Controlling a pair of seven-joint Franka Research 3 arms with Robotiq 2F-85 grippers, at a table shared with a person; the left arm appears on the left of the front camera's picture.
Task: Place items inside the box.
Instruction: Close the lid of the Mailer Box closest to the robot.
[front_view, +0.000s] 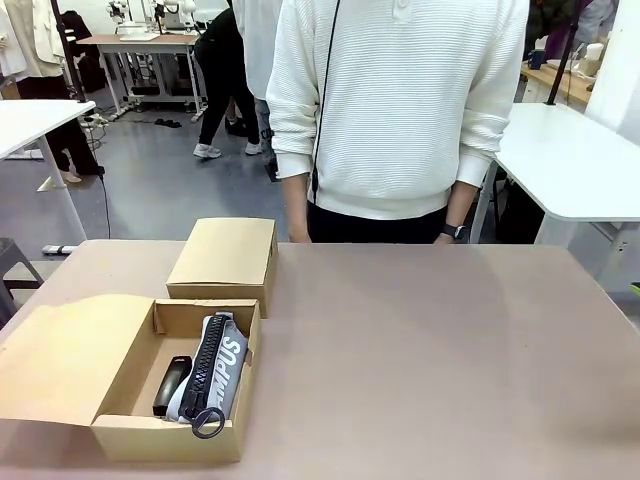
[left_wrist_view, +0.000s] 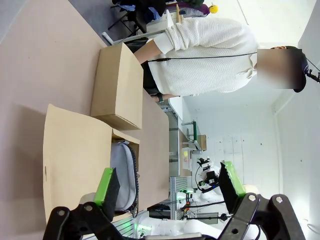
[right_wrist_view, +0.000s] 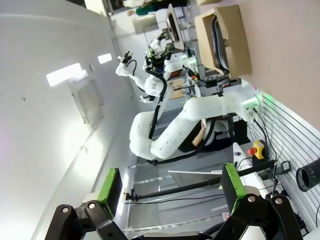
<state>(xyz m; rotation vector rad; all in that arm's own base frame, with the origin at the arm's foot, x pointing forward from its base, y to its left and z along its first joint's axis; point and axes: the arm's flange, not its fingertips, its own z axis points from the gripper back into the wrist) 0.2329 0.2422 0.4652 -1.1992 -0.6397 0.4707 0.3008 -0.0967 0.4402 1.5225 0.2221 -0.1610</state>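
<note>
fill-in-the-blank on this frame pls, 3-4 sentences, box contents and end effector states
1. The open cardboard box sits at the table's near ____ corner in the front view.
2. Inside it, a small black stapler lies next to a light grey zip ____.
3. A second cardboard box behind it is ____.
4. Both the left end effector and the right end effector have their jaws ____, holding nothing.

Missing words: left; pouch; closed; open

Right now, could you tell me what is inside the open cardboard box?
The open box holds a grey zip pouch with its black zipper up and a small black stapler beside it. Anything beneath the pouch is covered.
</note>
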